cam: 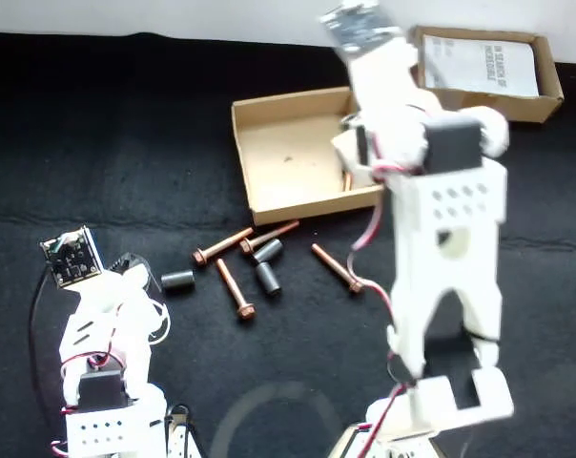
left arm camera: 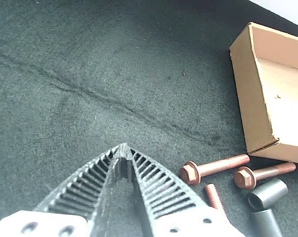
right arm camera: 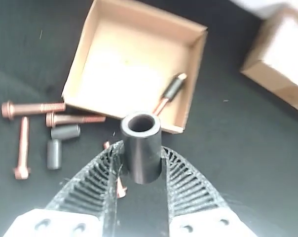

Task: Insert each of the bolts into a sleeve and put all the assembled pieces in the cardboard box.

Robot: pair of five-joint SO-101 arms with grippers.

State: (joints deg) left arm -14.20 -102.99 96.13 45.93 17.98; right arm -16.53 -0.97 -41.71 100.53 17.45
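My right gripper is shut on a dark sleeve, held upright above the table near the open cardboard box. One bolt-in-sleeve piece lies inside the box by its wall. In the high view the right arm hangs over the box's right edge. Several copper bolts and three loose sleeves lie on the black cloth in front of the box. My left gripper is shut and holds nothing, low over the cloth, left of two bolts.
A second cardboard box with a printed sheet in it sits at the back right. The table is covered by a black cloth with a fold line across it. The left arm's base stands at the front left.
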